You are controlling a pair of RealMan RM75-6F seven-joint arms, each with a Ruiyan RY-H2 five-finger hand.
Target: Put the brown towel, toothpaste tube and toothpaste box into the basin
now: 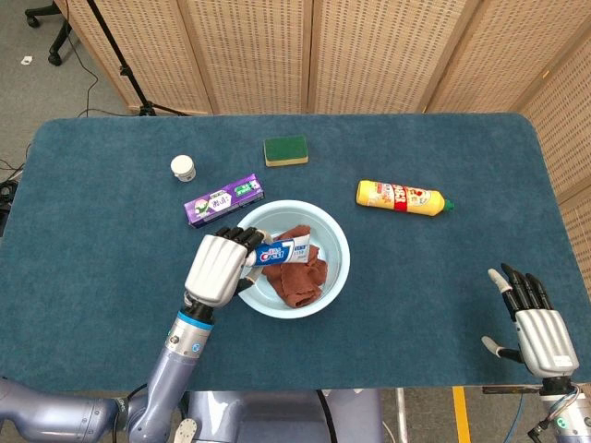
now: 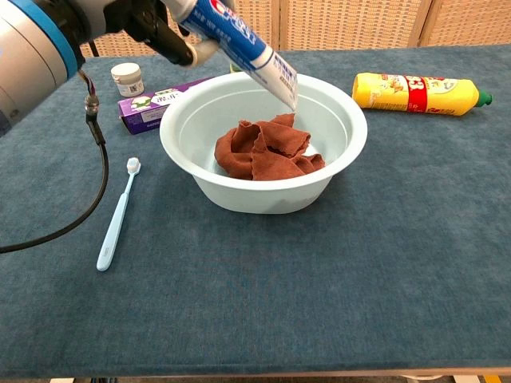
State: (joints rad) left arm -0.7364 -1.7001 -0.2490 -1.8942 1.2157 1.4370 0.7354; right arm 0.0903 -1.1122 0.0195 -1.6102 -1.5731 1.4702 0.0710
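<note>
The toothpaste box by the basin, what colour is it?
Purple; the toothpaste box shows best in the head view.

Brown towel (image 1: 294,273), pale blue basin (image 1: 334,273), purple toothpaste box (image 1: 223,200), yellow bottle (image 1: 402,197), green sponge (image 1: 285,149)

The left hand (image 1: 220,268) is raised above the table on its grey forearm, back of the hand upward, with its dark fingers (image 1: 246,238) curled around a toothpaste tube (image 1: 288,251) that juts out to the robot's right and slopes downward. In the chest view the same hand (image 2: 152,20) shows at the upper left, with a black cable looping down from the wrist. The right hand (image 1: 538,328) sits low at the near right edge, holding nothing, fingers straight and slightly apart, thumb out to the side.
</note>
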